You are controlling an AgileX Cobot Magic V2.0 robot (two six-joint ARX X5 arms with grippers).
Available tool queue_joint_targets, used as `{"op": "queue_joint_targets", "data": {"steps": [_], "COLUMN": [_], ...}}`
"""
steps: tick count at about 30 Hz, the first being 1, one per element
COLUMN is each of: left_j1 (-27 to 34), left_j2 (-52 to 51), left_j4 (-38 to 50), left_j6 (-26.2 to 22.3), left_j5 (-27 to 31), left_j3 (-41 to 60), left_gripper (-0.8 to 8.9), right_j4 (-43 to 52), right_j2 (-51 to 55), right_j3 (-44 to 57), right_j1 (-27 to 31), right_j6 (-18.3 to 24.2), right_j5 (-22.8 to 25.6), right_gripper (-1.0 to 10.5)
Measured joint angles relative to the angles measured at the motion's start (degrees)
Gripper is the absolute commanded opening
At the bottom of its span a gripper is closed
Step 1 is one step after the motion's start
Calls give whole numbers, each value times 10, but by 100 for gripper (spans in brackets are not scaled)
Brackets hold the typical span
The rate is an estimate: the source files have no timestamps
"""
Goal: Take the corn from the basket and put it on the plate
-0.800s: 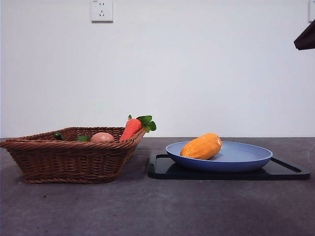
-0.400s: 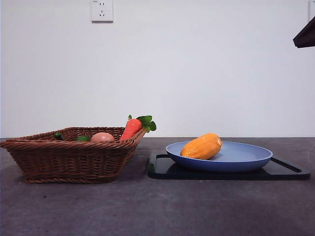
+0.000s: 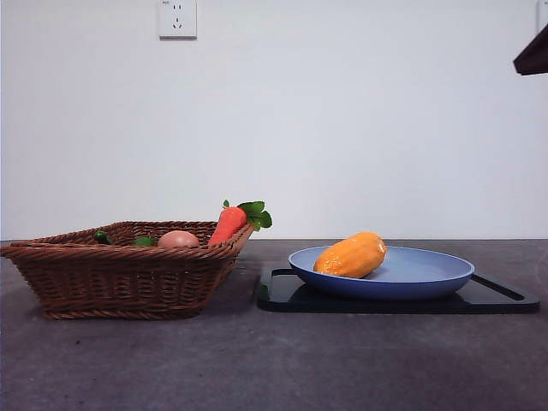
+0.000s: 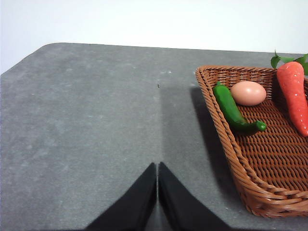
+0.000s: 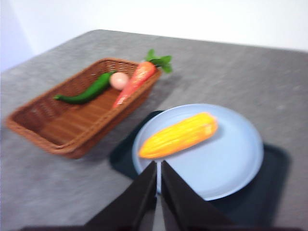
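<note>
Corn (image 3: 351, 255) lay on the light-blue plate (image 3: 428, 278), toward the side of the plate nearer the basket (image 3: 111, 278), tilted slightly with one end raised against the rim. The plate itself sat on a flat black tray (image 3: 505, 300) on the grey worktop (image 3: 257, 368), just beside the basket. By the look of it, the placing was done: nothing of the corn remained in the basket, which held only a carrot (image 3: 229, 224) leaning on the rim nearest the plate, a pinkish egg (image 3: 178, 240) and a green chili pepper (image 4: 233, 111). What seemed left was only for the arm to clear off and settle.

In the right wrist view the right claw (image 5: 158, 179) hung above the plate with its jaws together and empty, the corn (image 5: 179, 134) well apart from it. The left claw (image 4: 157, 180) waited over bare worktop on the far side of the basket from the plate, jaws likewise closed on nothing.

Compared with a second before, the corn, plate and basket had not shifted. Only the dark arm tip (image 3: 534, 58) at the upper corner beyond the plate had changed, drawing a little further out of view.
</note>
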State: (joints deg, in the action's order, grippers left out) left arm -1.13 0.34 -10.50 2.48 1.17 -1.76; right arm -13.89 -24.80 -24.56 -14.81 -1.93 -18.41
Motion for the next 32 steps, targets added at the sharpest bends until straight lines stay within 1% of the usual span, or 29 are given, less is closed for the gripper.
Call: {"op": "queue_joint_targets", "data": {"steps": [2, 4, 9, 11, 14, 21, 26, 32], "left_j1": [0, 0, 0, 0, 0, 0, 0, 0], "left_j2": [0, 0, 0, 0, 0, 0, 0, 0], "left_j4": [0, 0, 0, 0, 0, 0, 0, 0], "left_j6": [0, 0, 0, 0, 0, 0, 0, 0], "left_j5": [0, 0, 0, 0, 0, 0, 0, 0], "left_j3": [0, 0, 0, 0, 0, 0, 0, 0], "left_gripper": [8, 8, 8, 8, 8, 8, 8, 8], "right_j4": [10, 23, 71, 104, 139, 142, 102, 80], "right_j2": [11, 27, 77, 103, 146, 210, 232, 245], "right_j3": [8, 29, 106, 137, 177, 234, 237, 237], "right_j1": [15, 37, 81, 93, 107, 114, 114, 114], "right_j6": [20, 29, 30, 30, 29, 25, 25, 25], "right_j5": [36, 72, 139, 153, 155, 154, 155, 155], "right_gripper": [2, 2, 2, 2, 2, 2, 2, 2]}}
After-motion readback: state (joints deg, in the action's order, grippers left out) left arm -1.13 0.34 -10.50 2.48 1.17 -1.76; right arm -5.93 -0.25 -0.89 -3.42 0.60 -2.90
